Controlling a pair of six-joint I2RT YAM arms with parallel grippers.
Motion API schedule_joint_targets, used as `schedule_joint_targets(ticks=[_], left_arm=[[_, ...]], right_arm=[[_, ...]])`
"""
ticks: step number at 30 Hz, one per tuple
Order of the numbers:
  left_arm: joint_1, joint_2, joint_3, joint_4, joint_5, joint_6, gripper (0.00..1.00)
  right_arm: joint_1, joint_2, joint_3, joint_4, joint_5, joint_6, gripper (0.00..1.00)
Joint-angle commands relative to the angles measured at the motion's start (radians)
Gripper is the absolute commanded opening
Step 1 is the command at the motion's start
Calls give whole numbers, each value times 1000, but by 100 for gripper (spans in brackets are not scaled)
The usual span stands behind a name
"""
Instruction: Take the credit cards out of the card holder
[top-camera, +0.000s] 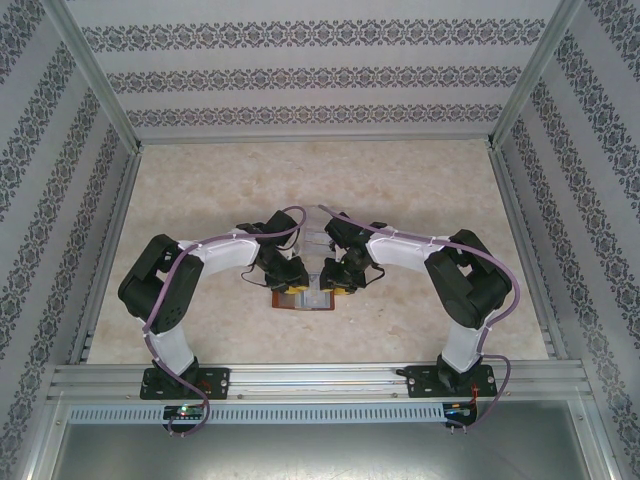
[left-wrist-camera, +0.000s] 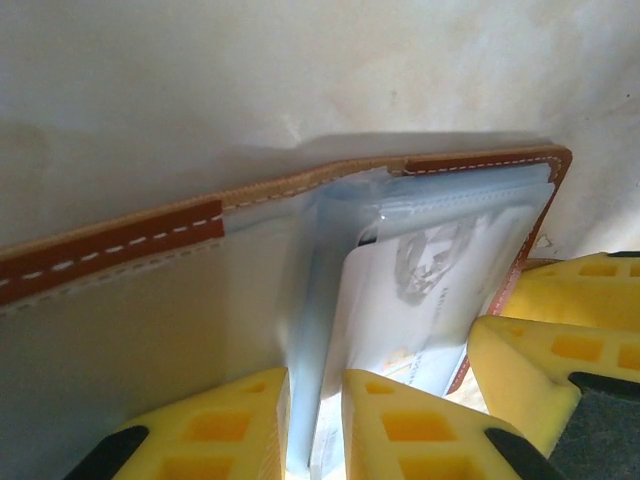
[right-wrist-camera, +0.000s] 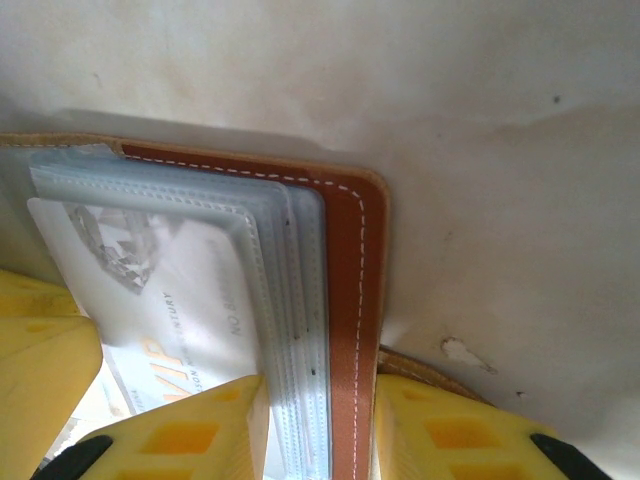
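Only the right fingers (right-wrist-camera: 390, 432) seemingly pinch the card holder (right-wrist-camera: 345, 250).

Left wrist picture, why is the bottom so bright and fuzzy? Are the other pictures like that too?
Left wrist: the left pincer sits close to the lens and looks soft, and light glares through the clear sleeves of the card holder. Right wrist: sharper, the print on the credit card is readable, with a shadow on the table. Top external: evenly lit, no glare.
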Motion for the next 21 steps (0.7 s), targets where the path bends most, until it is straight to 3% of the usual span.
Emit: schedule_joint_targets(ticks=[1, 21], left_arm=[[13, 15, -7, -35, -41, 19, 19], [14, -16, 11, -123, -113, 49, 15]], right_arm=[[11, 27, 5, -7, 22, 0, 33], [9, 30, 7, -18, 27, -5, 38]])
